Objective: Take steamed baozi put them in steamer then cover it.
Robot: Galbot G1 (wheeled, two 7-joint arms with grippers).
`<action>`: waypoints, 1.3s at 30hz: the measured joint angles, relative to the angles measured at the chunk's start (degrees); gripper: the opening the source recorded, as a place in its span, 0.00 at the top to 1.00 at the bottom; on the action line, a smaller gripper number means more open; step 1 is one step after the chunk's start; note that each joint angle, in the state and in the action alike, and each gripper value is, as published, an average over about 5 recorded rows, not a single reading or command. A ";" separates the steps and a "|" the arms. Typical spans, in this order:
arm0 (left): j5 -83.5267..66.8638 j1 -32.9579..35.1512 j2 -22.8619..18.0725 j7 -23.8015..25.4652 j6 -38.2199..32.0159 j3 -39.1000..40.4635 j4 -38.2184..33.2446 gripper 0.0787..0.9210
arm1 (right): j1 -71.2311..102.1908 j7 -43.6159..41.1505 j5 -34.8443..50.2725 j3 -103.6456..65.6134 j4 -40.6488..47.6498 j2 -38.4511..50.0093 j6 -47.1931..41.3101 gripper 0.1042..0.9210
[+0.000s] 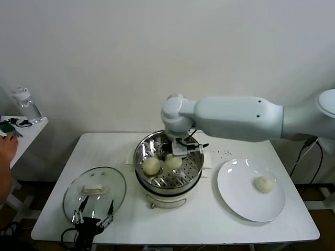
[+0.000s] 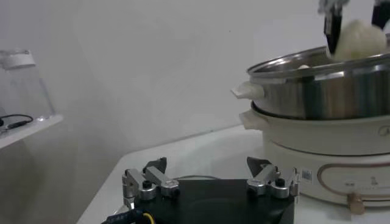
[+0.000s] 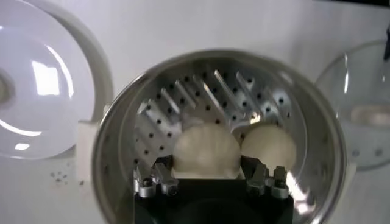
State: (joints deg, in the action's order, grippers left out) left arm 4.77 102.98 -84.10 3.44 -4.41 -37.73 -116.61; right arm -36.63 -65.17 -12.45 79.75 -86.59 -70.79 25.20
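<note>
Our right gripper (image 1: 175, 155) reaches over the steamer (image 1: 194, 166) with its fingers closed around a baozi (image 3: 206, 152), held at about the height of the steamer's rim, higher than a second baozi (image 1: 152, 166) already lying in the basket; from the wrist view the two look close to touching, though the held one is higher up. These buns look soft and light, so we judge they dent easily: a gentle squeeze across the widest part of the dome should hold them, and a hard pinch would leave marks or tear the skin. One more baozi (image 1: 264, 184) sits on the plate (image 1: 235, 196), off to the right of the steamer; we see three buns in all. The cover (image 1: 95, 194) lies flat on the table (image 1: 104, 149) to the steamer's left, handle up. Glass with a metal rim, it is stiff, heavier and breakable, so we would take it by the white handle (image 1: 91, 189). Our left gripper (image 1: 94, 214) waits at the cover's near edge, fingers spread and holding nothing.
</note>
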 measured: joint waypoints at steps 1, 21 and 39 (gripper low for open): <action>-0.01 -0.03 0.01 0.01 0.02 0.03 -0.01 0.12 | 0.36 -0.02 -0.06 0.02 -0.14 -0.20 0.04 0.24; 0.11 -0.14 0.02 0.05 0.10 0.38 0.10 0.12 | 2.74 -0.19 -0.47 0.33 -1.23 0.17 -0.19 0.12; 0.74 0.12 0.26 0.09 0.11 0.84 -0.48 0.12 | -5.52 2.81 9.53 2.19 -0.03 11.14 -8.86 0.12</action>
State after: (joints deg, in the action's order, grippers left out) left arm 5.51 103.09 -83.84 3.53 -4.30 -36.89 -117.09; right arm -42.15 -62.36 -2.92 81.93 -86.63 -59.65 16.34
